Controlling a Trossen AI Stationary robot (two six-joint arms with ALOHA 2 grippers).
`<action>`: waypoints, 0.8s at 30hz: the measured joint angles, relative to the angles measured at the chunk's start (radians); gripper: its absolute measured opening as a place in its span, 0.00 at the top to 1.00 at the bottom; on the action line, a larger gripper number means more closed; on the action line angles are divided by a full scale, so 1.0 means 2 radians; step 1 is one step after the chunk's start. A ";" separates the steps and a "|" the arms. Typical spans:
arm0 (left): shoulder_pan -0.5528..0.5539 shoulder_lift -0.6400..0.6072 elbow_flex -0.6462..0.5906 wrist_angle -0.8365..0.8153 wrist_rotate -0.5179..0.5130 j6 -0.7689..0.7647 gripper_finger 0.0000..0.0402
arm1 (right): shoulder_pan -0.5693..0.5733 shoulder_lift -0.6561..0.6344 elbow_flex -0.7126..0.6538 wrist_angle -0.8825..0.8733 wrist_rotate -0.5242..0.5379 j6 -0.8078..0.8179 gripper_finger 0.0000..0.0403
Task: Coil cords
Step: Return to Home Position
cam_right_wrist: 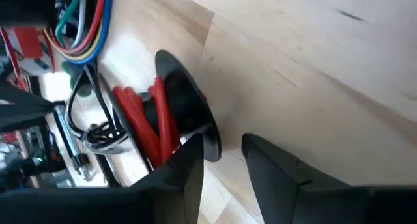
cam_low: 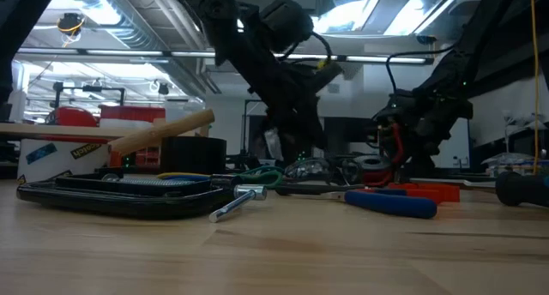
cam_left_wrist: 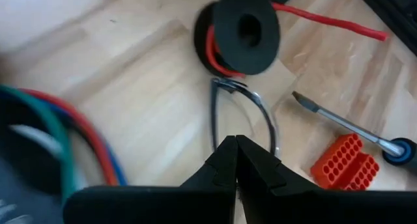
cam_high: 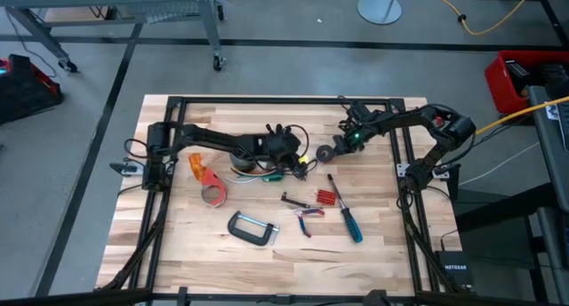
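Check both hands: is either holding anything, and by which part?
Nothing is held. The right hand is open beside the black spool of red wire, not clamping it. The left hand is shut and empty.

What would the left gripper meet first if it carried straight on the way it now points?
Most likely the thin dark loop just ahead of the shut left gripper; the black spool wound with red wire lies farther along that line. Height is unclear, so it might pass over the loop.

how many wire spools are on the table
1: a black spool wound with red wire, just ahead of the right end effector; others may hide under the arms.
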 joint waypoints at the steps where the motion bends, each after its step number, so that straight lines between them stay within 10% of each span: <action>1: 0.002 -0.007 0.000 -0.011 0.000 0.002 1.00 | -0.002 0.000 0.000 -0.002 -0.001 0.003 0.70; 24: 0.008 -0.115 0.000 -0.140 -0.004 0.053 1.00 | -0.076 -0.001 0.006 -0.058 -0.009 0.061 0.70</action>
